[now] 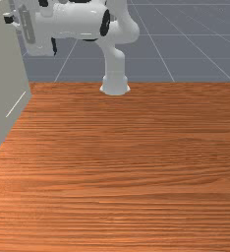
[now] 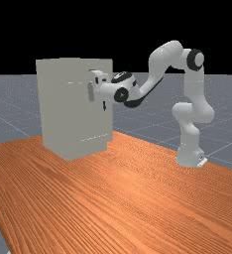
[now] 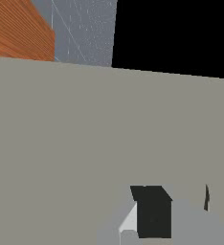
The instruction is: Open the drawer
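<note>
Apparently the work is sitting at the approach, or at taking hold, with the pull still to do. The pale cabinet [image 2: 56, 109] is standing on the wooden table [image 2: 118, 198], left of the middle in the far view and at the left edge in the front view. The drawer [image 2: 86, 116] is, as far as I can judge, lying in its face above the thin bright seam [image 2: 94, 137]; how far out it is sitting, I can't tell. My arm [image 2: 162, 54] is reaching across at about the upper part of that face, and the hand [image 1: 9, 18] is hanging right by it, well above the table. Whether it is standing apart, together or clamped on something, I can't tell, nor whether it is touching the drawer. Doing this well is calling for patience: getting a sure hold on a part that moves with the drawer, keeping the wrist level, then drawing straight out from the face, slowly at first. If the hand is pressing inward, it is risking jamming the drawer; if it is pulling crooked, it is risking slipping off or dragging the whole cabinet. Should the drawer be following smoothly, I'm wanting an even, straight pull until it is well out.
</note>
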You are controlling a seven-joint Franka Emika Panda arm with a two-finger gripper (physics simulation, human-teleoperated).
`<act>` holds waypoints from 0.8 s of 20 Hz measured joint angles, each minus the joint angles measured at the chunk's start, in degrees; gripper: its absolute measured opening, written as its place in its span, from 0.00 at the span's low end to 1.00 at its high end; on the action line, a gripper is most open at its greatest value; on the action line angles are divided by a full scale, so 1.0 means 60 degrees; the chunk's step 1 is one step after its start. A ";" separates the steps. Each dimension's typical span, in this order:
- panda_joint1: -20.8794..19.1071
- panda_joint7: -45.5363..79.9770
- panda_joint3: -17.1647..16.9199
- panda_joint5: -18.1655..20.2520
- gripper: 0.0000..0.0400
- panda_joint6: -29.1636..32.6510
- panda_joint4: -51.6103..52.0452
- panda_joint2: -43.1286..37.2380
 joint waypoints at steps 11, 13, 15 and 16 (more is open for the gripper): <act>-0.0223 0.0973 -0.0263 0.0335 0.00 -0.0343 -0.0934 -0.0554; -0.0409 0.0918 -0.0472 0.0452 0.00 -0.0394 -0.0783 -0.0509; -0.0575 0.0973 -0.0605 0.0050 0.00 -0.0008 -0.1167 -0.0830; -0.0490 0.0883 -0.0591 0.0060 0.00 -0.0050 -0.1168 -0.0808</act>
